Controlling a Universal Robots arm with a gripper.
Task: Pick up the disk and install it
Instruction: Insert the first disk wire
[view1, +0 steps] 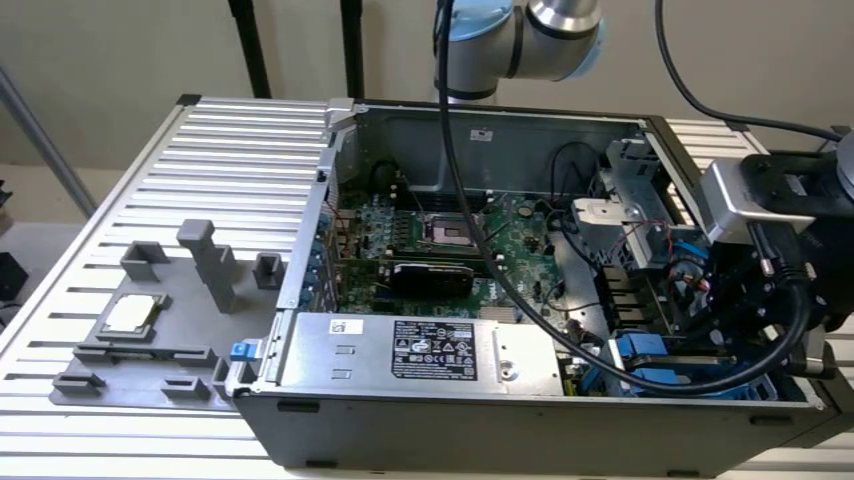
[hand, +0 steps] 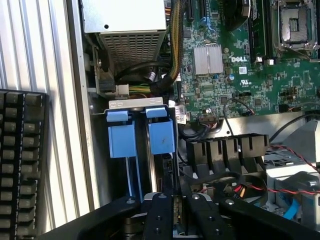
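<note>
My pincer (hand: 175, 220) is narrowed to a thin gap, gripping the disk (hand: 161, 137) by its edge, I judge, and holding it on edge so it lines up with the slot beside the neighbouring blue carrier (hand: 121, 142) inside the open computer case (view1: 400, 420).

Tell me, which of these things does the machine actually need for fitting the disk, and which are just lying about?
Needed:
- pincer
- the disk, seemingly gripped edge-on in it
- blue drive bay
- open computer case

Lying about:
- processor chip
- grey fixture blocks
</note>
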